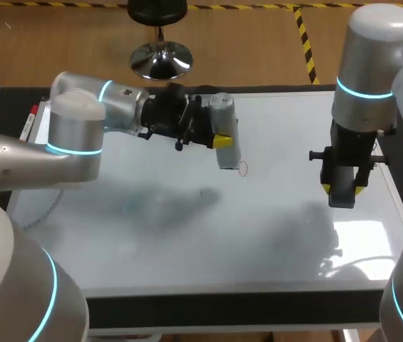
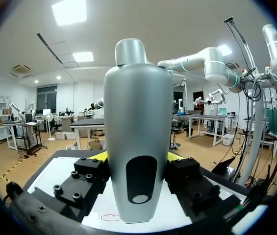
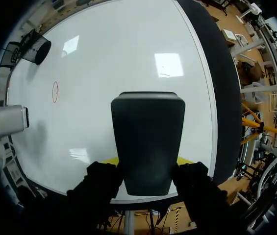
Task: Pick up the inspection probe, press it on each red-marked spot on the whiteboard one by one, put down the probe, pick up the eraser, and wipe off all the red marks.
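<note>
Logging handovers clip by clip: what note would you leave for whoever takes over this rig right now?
Left gripper: shut on the probe, whose tip is just beside the one red mark visible on the whiteboard; contact unclear.
Right gripper: shut on the eraser, over the board's right side.
Done: both tools in hand.
Left: press the mark, put the probe down, wipe the mark off.

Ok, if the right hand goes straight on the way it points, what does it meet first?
Probably bare whiteboard, met by the eraser in the right hand; the red mark lies well aside.
</note>
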Action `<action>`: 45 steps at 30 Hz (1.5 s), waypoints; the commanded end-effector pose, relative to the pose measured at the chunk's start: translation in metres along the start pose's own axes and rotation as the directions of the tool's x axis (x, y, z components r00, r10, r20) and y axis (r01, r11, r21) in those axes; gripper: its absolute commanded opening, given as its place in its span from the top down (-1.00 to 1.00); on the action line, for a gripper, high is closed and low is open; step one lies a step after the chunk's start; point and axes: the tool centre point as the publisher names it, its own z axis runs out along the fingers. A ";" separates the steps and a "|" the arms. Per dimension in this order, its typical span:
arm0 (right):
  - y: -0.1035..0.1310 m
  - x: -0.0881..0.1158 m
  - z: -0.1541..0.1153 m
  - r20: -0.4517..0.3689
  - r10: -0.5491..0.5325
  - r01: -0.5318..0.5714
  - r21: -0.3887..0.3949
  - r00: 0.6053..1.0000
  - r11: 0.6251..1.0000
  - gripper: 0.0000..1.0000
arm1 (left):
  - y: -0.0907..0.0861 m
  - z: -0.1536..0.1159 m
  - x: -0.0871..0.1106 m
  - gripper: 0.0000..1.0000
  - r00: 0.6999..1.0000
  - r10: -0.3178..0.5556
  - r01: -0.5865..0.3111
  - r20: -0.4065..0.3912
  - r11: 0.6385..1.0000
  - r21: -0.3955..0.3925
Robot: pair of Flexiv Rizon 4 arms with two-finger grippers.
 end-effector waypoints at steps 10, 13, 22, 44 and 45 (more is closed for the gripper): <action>0.000 -0.001 -0.001 -0.003 -0.001 0.001 -0.001 1.000 1.000 1.00 | 0.005 0.033 -0.023 1.00 1.000 0.009 -0.009 -0.002 1.000 0.002; 0.000 -0.001 -0.001 -0.003 -0.001 0.001 -0.001 1.000 1.000 1.00 | 0.007 0.038 -0.027 1.00 1.000 0.004 -0.004 -0.003 1.000 0.002; 0.000 -0.001 -0.001 -0.003 -0.001 0.001 -0.001 1.000 1.000 1.00 | 0.017 0.041 -0.035 1.00 1.000 -0.013 0.013 0.011 1.000 -0.008; 0.000 -0.001 -0.001 -0.003 -0.001 0.001 -0.001 1.000 1.000 1.00 | 0.042 0.021 -0.048 1.00 0.997 -0.024 0.028 0.070 0.998 -0.054; 0.000 -0.001 -0.001 -0.003 -0.001 0.001 -0.001 1.000 1.000 1.00 | 0.043 0.023 -0.048 1.00 0.997 -0.028 0.032 0.068 0.998 -0.053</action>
